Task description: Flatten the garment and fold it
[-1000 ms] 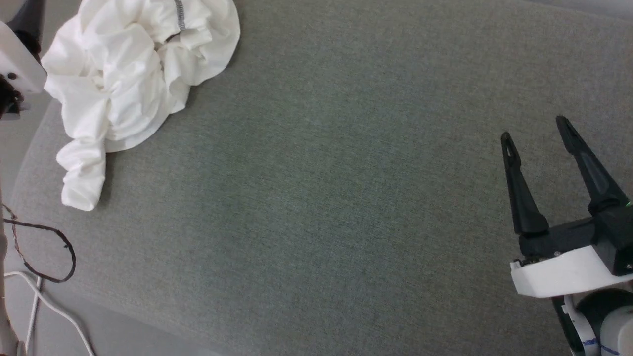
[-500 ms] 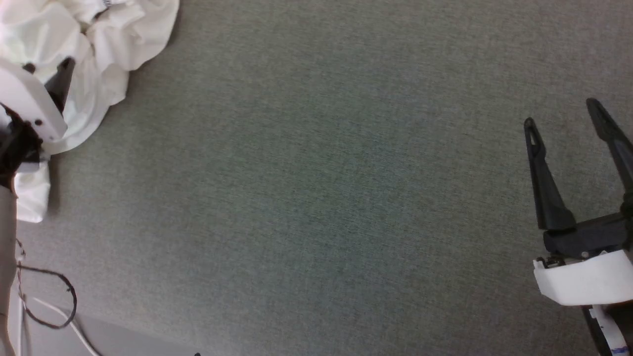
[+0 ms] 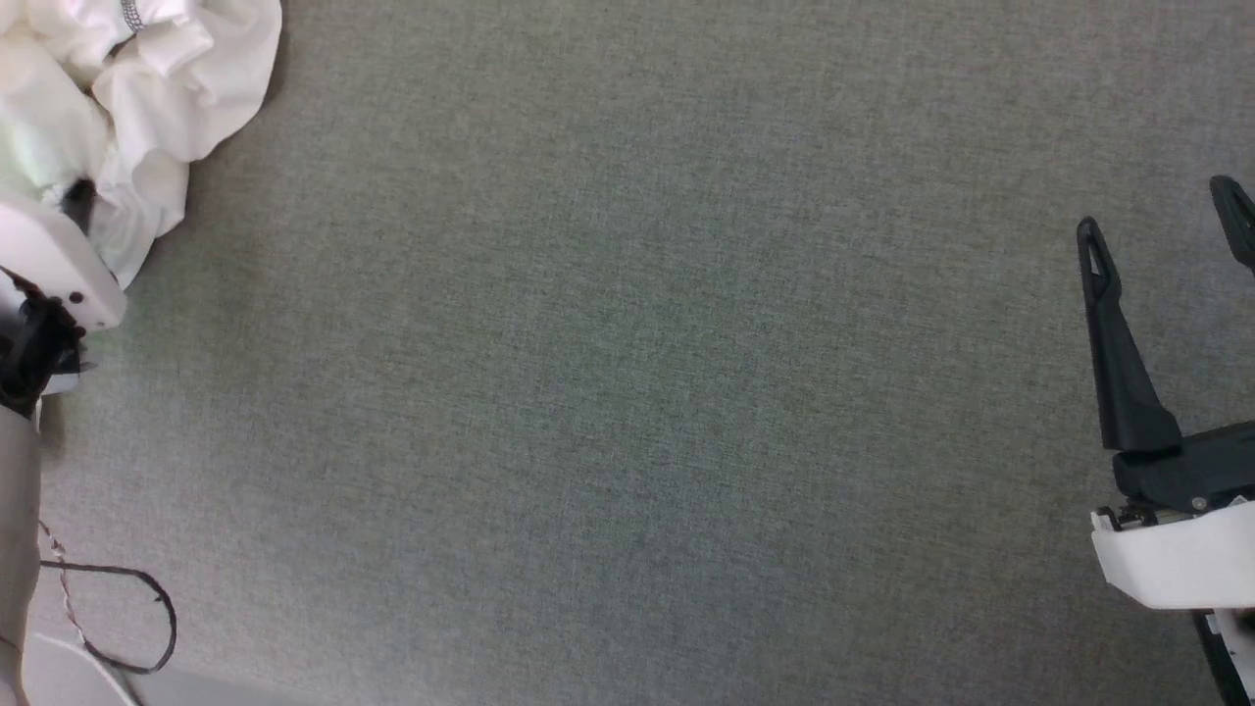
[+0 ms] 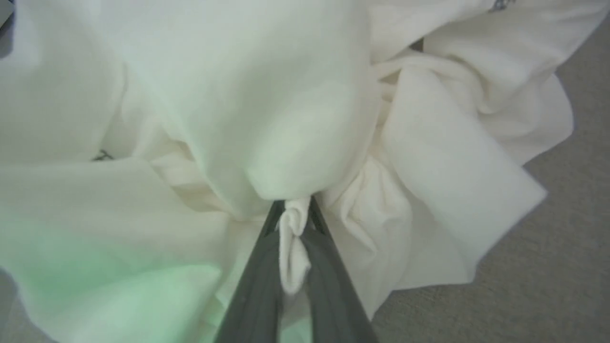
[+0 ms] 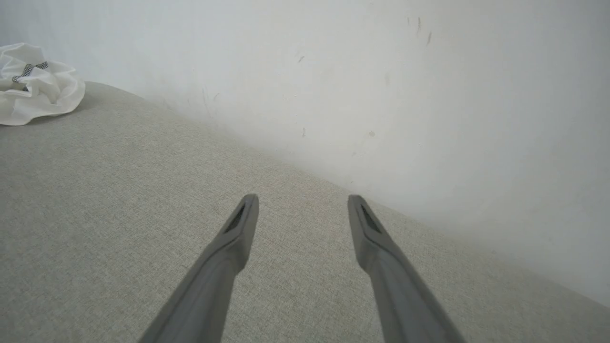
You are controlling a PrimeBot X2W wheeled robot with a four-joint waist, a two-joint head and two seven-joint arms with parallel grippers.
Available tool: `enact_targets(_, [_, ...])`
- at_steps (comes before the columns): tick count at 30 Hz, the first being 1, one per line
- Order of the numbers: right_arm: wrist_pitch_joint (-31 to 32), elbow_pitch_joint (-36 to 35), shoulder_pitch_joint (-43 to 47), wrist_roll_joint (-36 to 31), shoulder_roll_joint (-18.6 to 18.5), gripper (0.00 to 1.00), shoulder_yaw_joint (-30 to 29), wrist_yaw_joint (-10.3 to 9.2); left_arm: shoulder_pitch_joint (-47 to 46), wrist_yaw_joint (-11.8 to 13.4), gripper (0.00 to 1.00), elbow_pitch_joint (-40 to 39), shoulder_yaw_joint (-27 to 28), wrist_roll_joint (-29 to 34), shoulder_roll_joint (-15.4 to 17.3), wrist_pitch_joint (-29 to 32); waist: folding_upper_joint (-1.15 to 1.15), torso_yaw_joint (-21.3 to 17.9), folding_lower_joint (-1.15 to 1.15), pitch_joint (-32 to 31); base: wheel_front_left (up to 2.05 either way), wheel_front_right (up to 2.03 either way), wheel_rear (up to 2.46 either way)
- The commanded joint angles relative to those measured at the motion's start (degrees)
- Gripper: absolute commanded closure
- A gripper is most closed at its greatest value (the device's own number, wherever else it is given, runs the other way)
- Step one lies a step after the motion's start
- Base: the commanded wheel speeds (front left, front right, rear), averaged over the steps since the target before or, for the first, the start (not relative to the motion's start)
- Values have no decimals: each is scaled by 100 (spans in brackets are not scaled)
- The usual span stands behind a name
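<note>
Far left: the left gripper (image 4: pixel 294 209) was spread wide beside the pile a second ago and is now pinched nearly closed on a small bunched fold of the garment (image 3: pixel 157 88) (the wrist view shows a white tuck squeezed between the two dark fingers (image 4: pixel 257 286)), so the first grasp looks made. The garment is a crumpled white heap at the top-left corner of the grey woven surface (image 3: pixel 637 392), with zigzag stitching (image 3: pixel 128 13) showing on top and nothing flattened yet. The whole head picture has also slid, with the heap now nearer the frame's left edge and the other arm nearer the right edge. That is the camera turning, not the cloth travelling. My read for the task: very early, still the grab stage, and the likely next need is to pull the heap toward the open middle of the surface to spread it. A pinch on one thin fold could slip. Far right: the right gripper (image 3: pixel 1160 211) hangs over the surface well apart from the garment, fingers spread wide, gripping and touching nothing, with a pale wall (image 5: pixel 381 71) beyond it.
</note>
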Motion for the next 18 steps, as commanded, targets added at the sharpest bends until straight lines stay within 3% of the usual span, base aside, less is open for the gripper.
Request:
enact_targets(1, [-23,-14,-78,45,9,0,6,-5,47,-15,100,55,23,24,46,-165,0,-23,0,-99,0,0,0])
enact_targets(8, [-338,295,-59,186,198,0,23,-5,-277,-67,100,-33,43,174,377,-840,0,-50,0,-619,0,0,0])
enact_targets(18, [-1048,1008,227,401,636,0,18,-5,-1015,-153,100,-943,-181,378,764,-1002,0,-61,0,-1723,0,0,0])
